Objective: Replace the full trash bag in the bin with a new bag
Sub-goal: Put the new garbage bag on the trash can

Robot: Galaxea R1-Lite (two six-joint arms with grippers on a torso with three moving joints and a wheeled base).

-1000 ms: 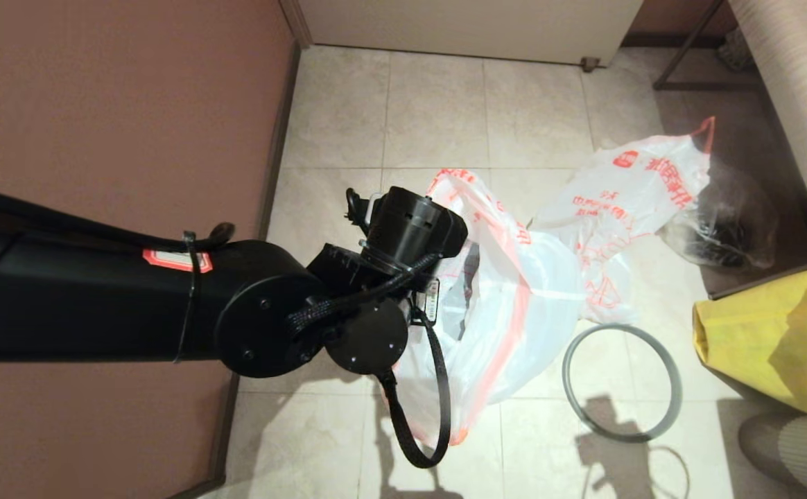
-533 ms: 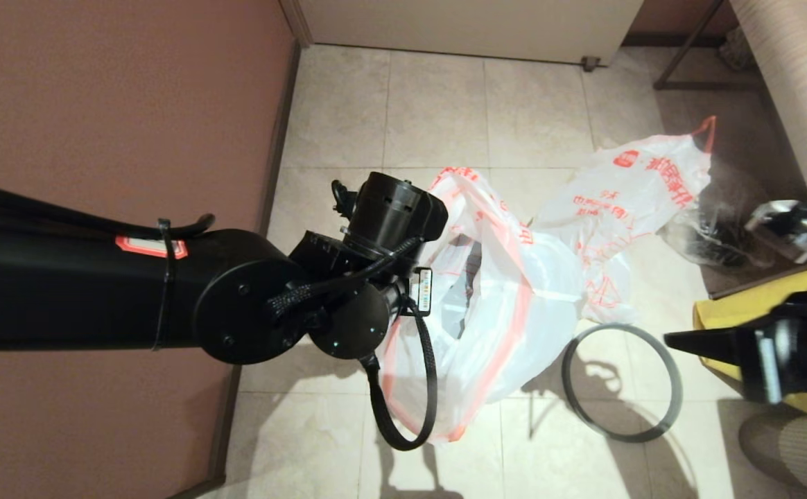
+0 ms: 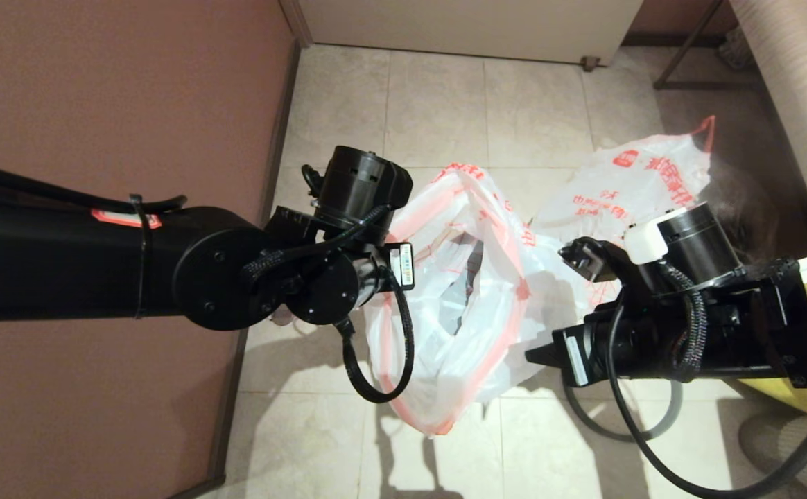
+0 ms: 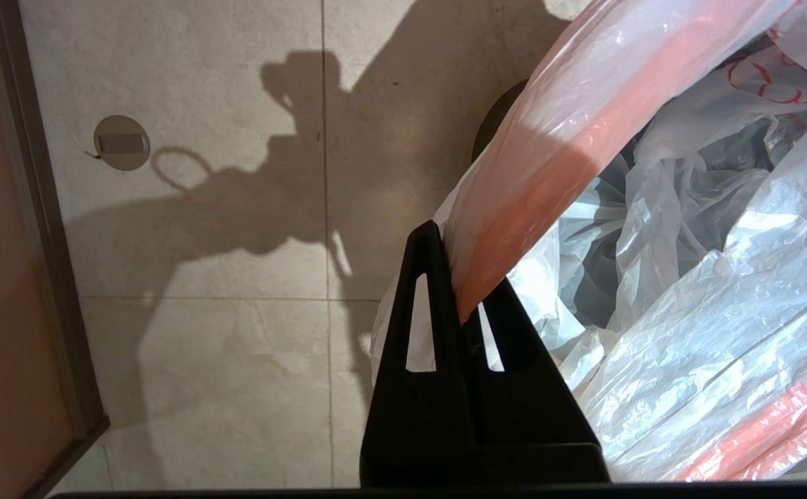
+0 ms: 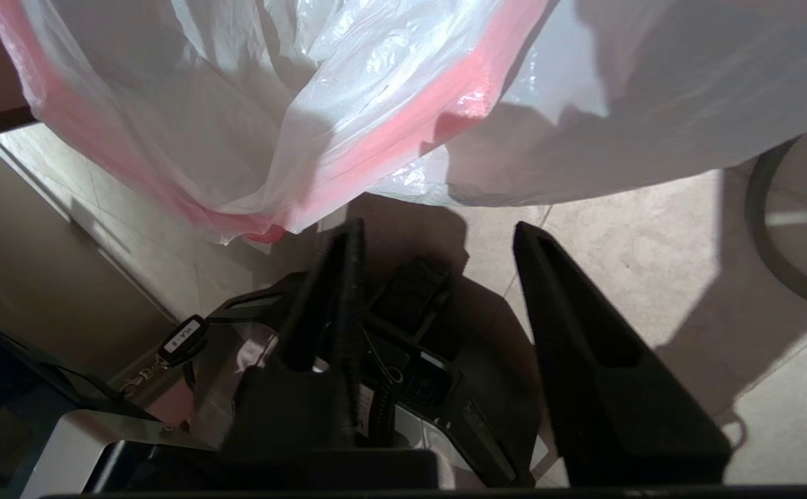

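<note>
Plastic: two printed bags (image 3: 459,291) (image 3: 625,187), one grey ring (image 3: 653,416); left hand (image 4: 462,305) grips one, right hand (image 5: 438,242) open.

Two printed white plastic bags: one bag (image 3: 459,291) hanging open between the two grippers, and one flat bag (image 3: 625,187) on the floor beyond the right gripper (image 3: 539,357). One grey ring (image 3: 584,416) lies under the right gripper. One yellow bag (image 3: 757,388) sits behind that arm. Two grippers show, counting the left gripper (image 4: 460,315).
</note>
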